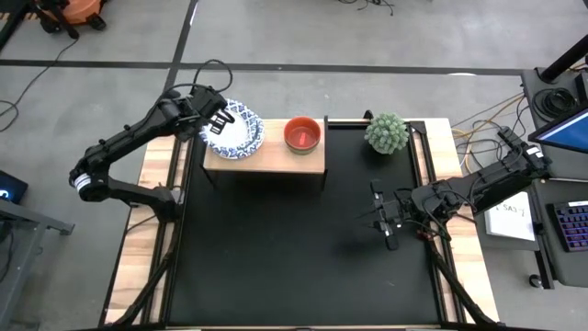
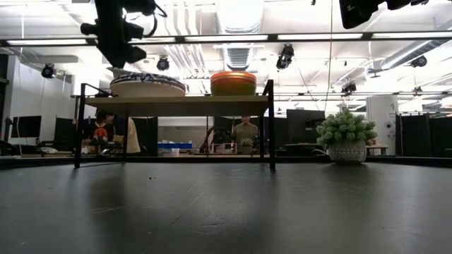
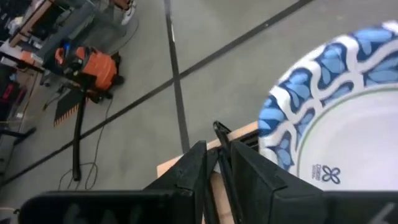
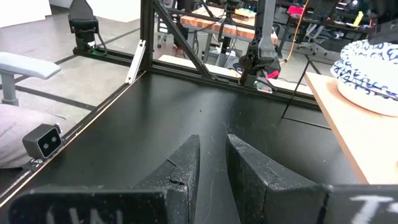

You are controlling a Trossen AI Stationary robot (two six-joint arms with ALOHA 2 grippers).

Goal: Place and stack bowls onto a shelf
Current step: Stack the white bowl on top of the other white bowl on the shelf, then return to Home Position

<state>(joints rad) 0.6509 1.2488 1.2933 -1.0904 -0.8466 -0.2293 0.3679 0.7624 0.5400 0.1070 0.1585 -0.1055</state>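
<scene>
Left gripper up over the far-left end of the shelf, right at the rim of the blue-patterned bowls; fingers nearly together, gripping nothing that shows, whether touching the rim cannot be told. Blue-patterned bowls stacked on the shelf's left end, edge overhanging the board a little. Red bowl sitting on the shelf too, toward the right end, just beside the stack but apart from it. Green spiky plant in its pot on the black tabletop, off the shelf's right end, near but clear of it. Right gripper high over the tabletop at the right side, well apart from the shelf, fingers with a narrow gap, empty. From table height, people visible in the room behind the shelf's legs.
</scene>
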